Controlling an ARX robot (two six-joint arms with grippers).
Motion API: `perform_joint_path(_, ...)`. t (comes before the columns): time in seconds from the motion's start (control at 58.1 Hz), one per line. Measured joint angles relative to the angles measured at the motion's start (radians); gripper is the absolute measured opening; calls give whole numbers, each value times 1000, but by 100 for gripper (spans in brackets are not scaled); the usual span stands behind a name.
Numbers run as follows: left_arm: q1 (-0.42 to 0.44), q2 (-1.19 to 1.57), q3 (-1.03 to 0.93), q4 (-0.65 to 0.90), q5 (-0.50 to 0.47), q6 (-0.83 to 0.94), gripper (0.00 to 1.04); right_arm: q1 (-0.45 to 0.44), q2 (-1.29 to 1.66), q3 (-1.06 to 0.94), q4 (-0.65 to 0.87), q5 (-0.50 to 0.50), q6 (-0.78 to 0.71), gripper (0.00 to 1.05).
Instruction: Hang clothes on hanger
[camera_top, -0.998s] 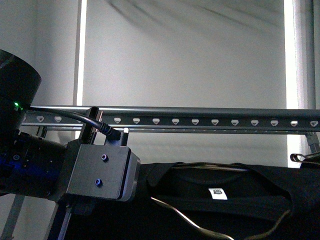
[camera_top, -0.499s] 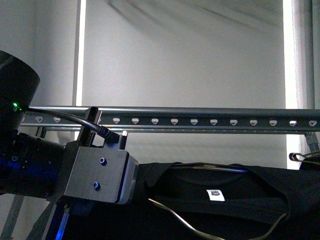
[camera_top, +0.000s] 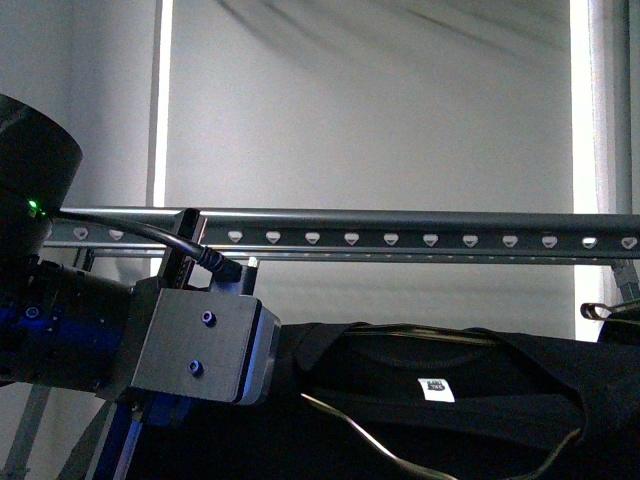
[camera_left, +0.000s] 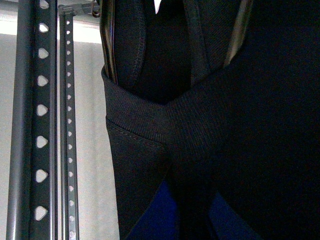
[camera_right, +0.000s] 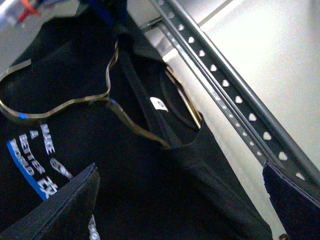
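The clothes (camera_top: 450, 400), a black T-shirt with a white neck label (camera_top: 436, 388), hang stretched just below a long grey rail with heart-shaped holes. My left arm's wrist block (camera_top: 190, 345) is at the shirt's left end. In the left wrist view my left gripper (camera_left: 190, 220) is shut on the clothes (camera_left: 240, 125), its blue fingers (camera_left: 155, 215) half buried in cloth, with the rail (camera_left: 42, 125) beside them. In the right wrist view my right gripper (camera_right: 180, 210) is open over the clothes (camera_right: 150, 170), beside the rail (camera_right: 235, 100). The white-and-blue print (camera_right: 35, 155) shows.
The hanger, a thin metal band (camera_top: 360, 435), loops through the shirt's collar and also shows in the right wrist view (camera_right: 65, 102). A pale wall (camera_top: 370, 100) is behind the rail. Slanted grey struts (camera_top: 30, 420) stand at the lower left. A small dark hook-like piece (camera_top: 608, 311) is at the right edge.
My left wrist tilted slightly and came back to about where it was. The shirt stays just below the rail. Nothing was let go.
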Motion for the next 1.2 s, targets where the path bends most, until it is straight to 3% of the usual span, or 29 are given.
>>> perform_joint_path(0.172, 1, 0, 0, 0, -1, 2, 4, 48, 174, 106, -74, 45, -322, 97)
perform_joint_path(0.327, 1, 0, 0, 0, -1, 2, 4, 76, 315, 205, -71, 109, -465, 97)
perform_joint_path(1.084, 1, 0, 0, 0, 0, 3, 4, 99, 624, 500, -64, 294, -499, 97)
perform_joint_path(1.205, 1, 0, 0, 0, -3, 3, 4, 122, 662, 517, -18, 332, -488, 74)
